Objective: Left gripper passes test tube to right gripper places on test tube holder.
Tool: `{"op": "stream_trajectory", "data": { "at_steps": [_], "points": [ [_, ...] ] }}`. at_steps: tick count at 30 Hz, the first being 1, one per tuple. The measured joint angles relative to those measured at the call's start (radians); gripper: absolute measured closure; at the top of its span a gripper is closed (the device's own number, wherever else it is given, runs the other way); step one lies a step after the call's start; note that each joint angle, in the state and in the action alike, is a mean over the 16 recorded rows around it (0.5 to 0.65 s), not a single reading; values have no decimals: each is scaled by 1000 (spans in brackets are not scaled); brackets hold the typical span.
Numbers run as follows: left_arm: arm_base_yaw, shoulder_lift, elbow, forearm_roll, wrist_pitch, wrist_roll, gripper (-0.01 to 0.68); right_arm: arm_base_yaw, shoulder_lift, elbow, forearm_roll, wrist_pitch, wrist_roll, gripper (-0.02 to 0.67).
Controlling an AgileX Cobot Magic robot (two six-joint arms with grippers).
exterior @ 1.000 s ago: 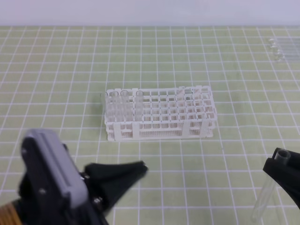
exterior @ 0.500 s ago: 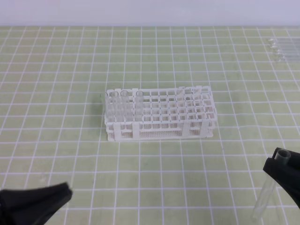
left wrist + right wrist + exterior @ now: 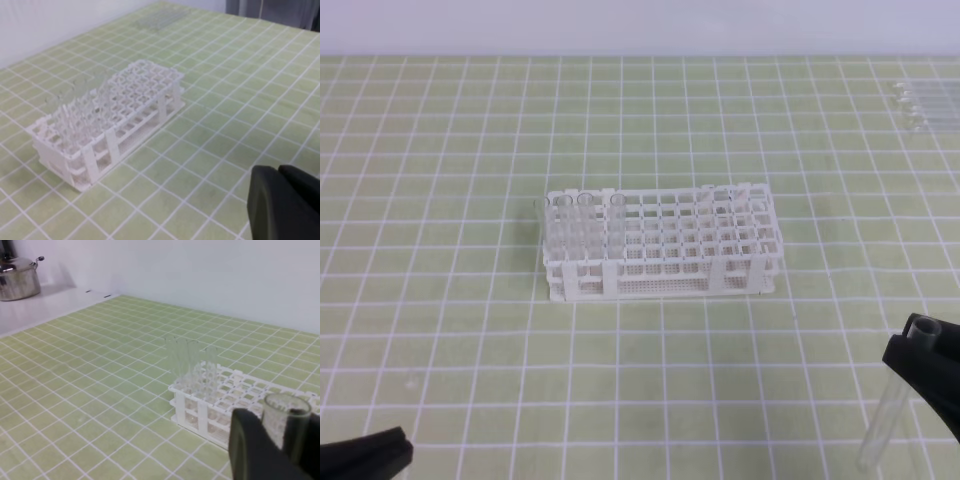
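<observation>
The white test tube holder (image 3: 660,245) stands mid-table, with several clear tubes (image 3: 582,218) upright in its left end. At the bottom right, my right gripper (image 3: 912,354) is shut on a clear test tube (image 3: 882,425). That tube stands nearly upright with its open rim up, well in front of and to the right of the holder. The right wrist view shows the tube's rim (image 3: 286,410) between black fingers (image 3: 252,447), with the holder (image 3: 220,390) behind. Only the tip of my left gripper (image 3: 370,453) shows, at the bottom left corner. It is shut and empty, seen as the fingers (image 3: 282,205), and the holder (image 3: 110,117) lies ahead.
More loose glass tubes (image 3: 923,102) lie at the table's far right edge. A steel pot (image 3: 18,280) sits on a white surface beyond the green grid mat's left side. The white wall runs along the back.
My left arm has drawn back down and to the left, until only its shut fingertip remains at the frame's corner. The right gripper and its tube have not moved.
</observation>
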Motion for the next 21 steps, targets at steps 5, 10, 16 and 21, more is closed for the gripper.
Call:
{"op": "stream_trajectory", "data": {
  "at_steps": [5, 10, 16, 21],
  "points": [
    [0, -2, 0, 8, 20, -5, 674, 0, 0, 0, 1, 0, 0, 546],
    [1, -1, 0, 8, 25, -5, 674, 0, 0, 0, 11, -9, -2, 546],
    [1, 1, -1, 8, 23, -4, 674, 0, 0, 0, 51, -42, -52, 546],
    [1, 2, -1, 8, 22, -3, 674, 0, 0, -2, 88, -91, -158, 546]
  ]
}}
